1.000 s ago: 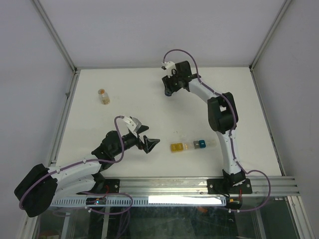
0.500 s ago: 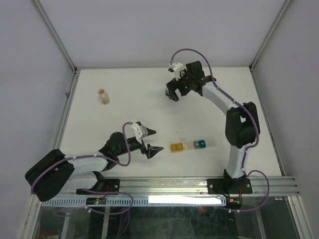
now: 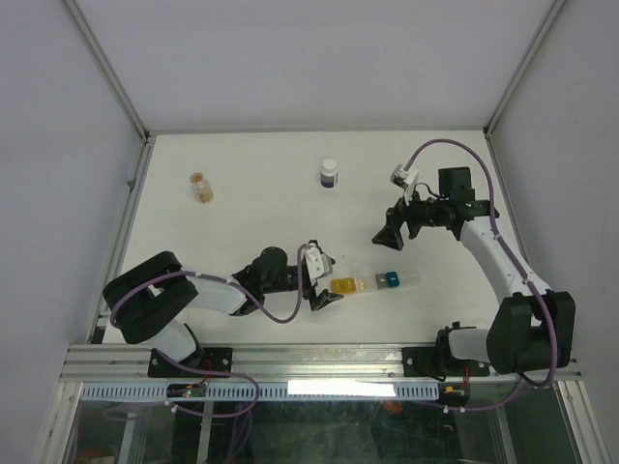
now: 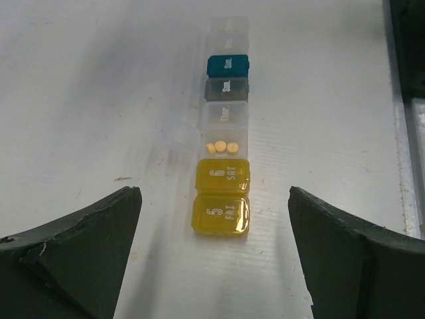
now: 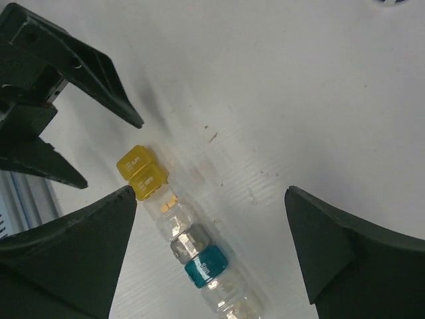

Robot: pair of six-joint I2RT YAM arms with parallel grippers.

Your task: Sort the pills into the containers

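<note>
The containers [image 3: 372, 281] are a short strip lying on the white table, with the yellow end [image 3: 343, 286] on the left and a teal compartment [image 3: 389, 279] towards the right. In the left wrist view the strip [image 4: 224, 119] runs straight away from me, and three small orange pills [image 4: 222, 147] lie in a clear compartment behind the two yellow ones [image 4: 222, 196]. My left gripper [image 3: 326, 281] is open and empty, low at the yellow end [image 4: 214, 199]. My right gripper [image 3: 390, 233] is open and empty, above and behind the strip [image 5: 209, 193], which shows below it [image 5: 192, 246].
A white-capped bottle with a dark body [image 3: 330, 174] stands at the back middle. A small bottle with an orange top [image 3: 201, 187] stands at the back left. The metal rail [image 3: 319, 360] runs along the near edge. The left gripper's fingers [image 5: 99, 86] show in the right wrist view.
My right gripper has swung away from the white-capped bottle, right and nearer, to above the strip. My left gripper has reached right to the strip's yellow end.
</note>
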